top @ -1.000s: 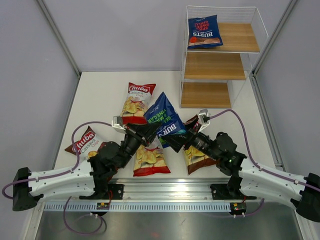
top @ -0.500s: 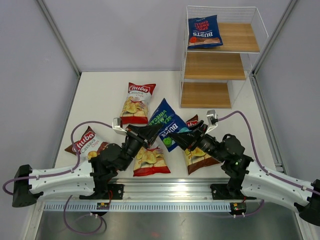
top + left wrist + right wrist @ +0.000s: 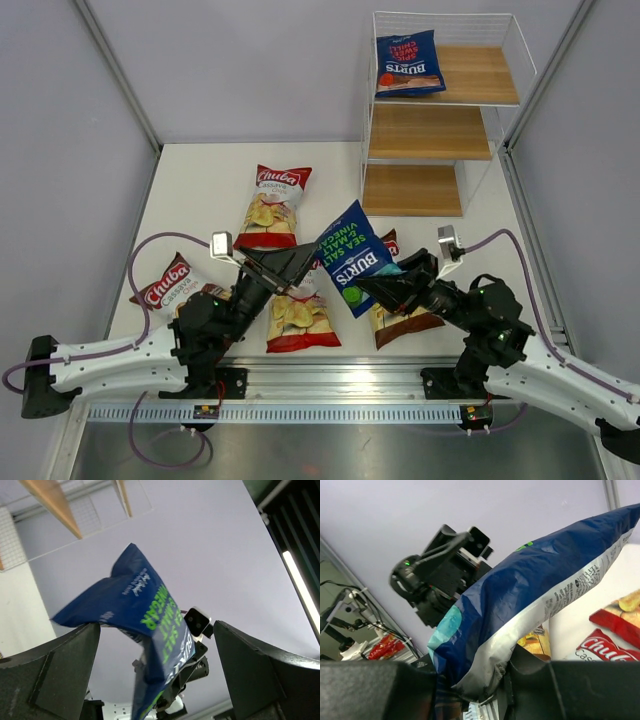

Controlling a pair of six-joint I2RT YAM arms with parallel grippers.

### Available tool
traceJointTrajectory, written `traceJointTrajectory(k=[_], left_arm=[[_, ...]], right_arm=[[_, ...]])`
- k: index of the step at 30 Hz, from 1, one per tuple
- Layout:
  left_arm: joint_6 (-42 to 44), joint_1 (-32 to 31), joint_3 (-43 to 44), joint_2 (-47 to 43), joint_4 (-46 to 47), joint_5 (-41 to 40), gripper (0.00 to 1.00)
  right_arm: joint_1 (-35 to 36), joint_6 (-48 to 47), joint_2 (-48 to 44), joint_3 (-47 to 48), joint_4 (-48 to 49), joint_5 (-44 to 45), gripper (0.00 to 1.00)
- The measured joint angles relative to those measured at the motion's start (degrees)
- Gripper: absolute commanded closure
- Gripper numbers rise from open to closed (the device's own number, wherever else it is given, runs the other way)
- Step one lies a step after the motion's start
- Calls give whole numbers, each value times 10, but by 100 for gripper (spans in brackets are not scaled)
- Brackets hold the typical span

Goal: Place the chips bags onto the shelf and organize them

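Pinched at its bottom end in R gripper (image 3: 380,290): dark-blue bag (image 3: 356,256), lifted off table (image 3: 200,190), tilted, printed "BURTS" and, in green, "SEA SALT VINEGAR". Just beside its left edge: L gripper (image 3: 298,268), fingers wide apart, nothing between them. On top tier of shelf (image 3: 430,130), left side: 2nd blue bag (image 3: 408,63), "BURTS" in white, smaller print unreadable. Flat on table, all w/ "Chuba" logo: red-white bag (image 3: 273,206) far centre; 2nd red-white bag (image 3: 300,320) below L gripper; brown bag (image 3: 170,287) at left, "Cassava Chips"; 2nd brown bag (image 3: 398,322) mostly hidden under R arm.
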Motion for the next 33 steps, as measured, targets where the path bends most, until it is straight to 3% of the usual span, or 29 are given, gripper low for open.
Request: traceJointTrajectory(k=[8,16,23,25,33], left_arm=[[53,-17,-9,63,118,87,1],[98,-52,-9,103,218,98,3],[128,-55,-9,93,263,97,29],[140,-55,-10,83,264,99,45],[204,-55,-33,12,250,119,71]], right_arm=[[0,-9,-61,36,-25,-65,77],[0,3,-62,39,-25,-112,78],[0,15,-62,36,-27,-125,77],[0,19,-63,36,-33,-126,77],[0,44,-66,39,-80,-134,76]])
